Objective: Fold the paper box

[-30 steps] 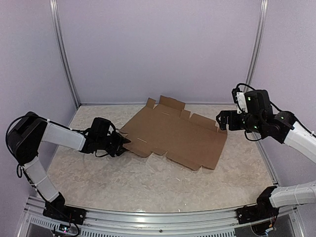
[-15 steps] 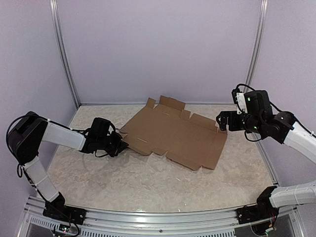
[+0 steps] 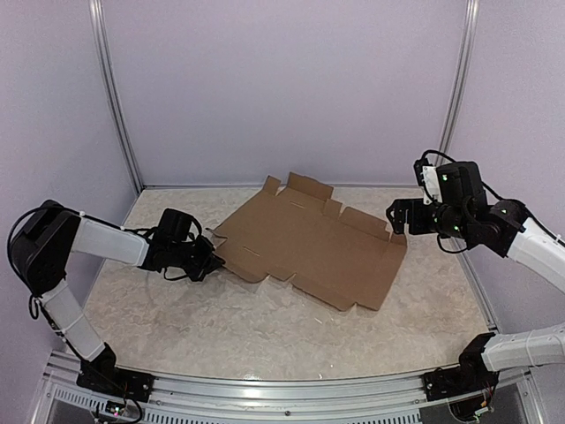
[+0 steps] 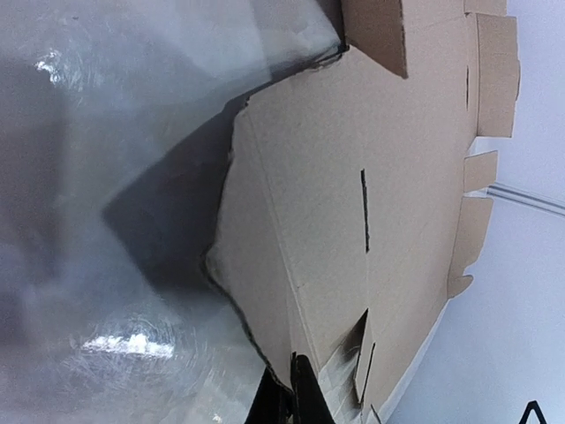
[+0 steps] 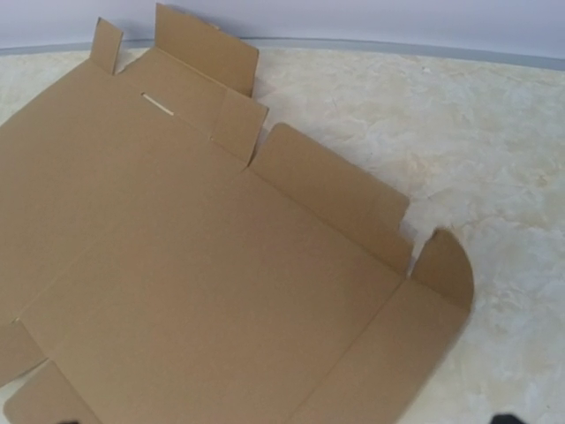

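Left hand (image 3: 211, 258) farther left, fingertips (image 4: 301, 399) indistinct

1 paper box (image 3: 309, 249), 2 grippers: L gripper (image 3: 214, 258), R gripper (image 3: 395, 216)

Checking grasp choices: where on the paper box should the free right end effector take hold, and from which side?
Probably the upturned rounded flap at the paper box's right end, approached from the right: it stands off the table, exposing both faces for a pinch.
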Controlling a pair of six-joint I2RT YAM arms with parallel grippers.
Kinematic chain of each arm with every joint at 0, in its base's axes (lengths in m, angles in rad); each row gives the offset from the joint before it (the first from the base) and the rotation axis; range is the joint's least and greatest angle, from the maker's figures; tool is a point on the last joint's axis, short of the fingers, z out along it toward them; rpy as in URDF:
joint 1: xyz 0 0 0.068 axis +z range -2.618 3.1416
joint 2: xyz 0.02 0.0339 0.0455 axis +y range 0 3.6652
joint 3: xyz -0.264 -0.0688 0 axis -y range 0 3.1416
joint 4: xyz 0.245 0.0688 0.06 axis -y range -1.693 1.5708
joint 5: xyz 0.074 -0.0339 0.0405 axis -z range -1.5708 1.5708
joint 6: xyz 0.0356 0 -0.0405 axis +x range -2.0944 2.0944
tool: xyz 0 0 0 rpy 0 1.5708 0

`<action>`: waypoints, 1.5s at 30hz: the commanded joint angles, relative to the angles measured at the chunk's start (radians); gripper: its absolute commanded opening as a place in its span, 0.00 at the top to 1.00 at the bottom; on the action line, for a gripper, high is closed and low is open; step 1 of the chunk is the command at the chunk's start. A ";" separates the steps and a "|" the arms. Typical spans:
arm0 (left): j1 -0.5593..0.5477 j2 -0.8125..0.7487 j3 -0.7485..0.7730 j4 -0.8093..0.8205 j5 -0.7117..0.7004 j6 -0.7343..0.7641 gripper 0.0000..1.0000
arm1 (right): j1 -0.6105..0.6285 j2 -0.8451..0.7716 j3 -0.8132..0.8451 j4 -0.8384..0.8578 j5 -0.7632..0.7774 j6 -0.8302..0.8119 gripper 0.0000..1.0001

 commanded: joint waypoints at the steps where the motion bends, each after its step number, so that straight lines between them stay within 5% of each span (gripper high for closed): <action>1: 0.043 -0.055 0.026 -0.113 0.097 0.148 1.00 | 0.010 -0.004 0.024 0.005 -0.021 -0.023 0.00; 11: 0.090 -0.091 0.239 -0.561 0.145 0.578 1.00 | 0.010 0.072 0.105 0.007 -0.107 -0.071 0.00; 20: 0.058 -0.130 0.446 -0.865 -0.218 0.852 1.00 | 0.010 0.248 0.237 -0.018 -0.102 -0.137 0.01; 34: -0.046 -0.161 0.492 -0.815 -0.520 1.059 1.00 | -0.080 0.497 0.411 -0.010 -0.426 -0.125 0.08; 45: -0.118 -0.217 0.408 -0.575 -0.586 1.269 1.00 | -0.095 0.624 0.615 -0.131 -0.422 -0.225 0.12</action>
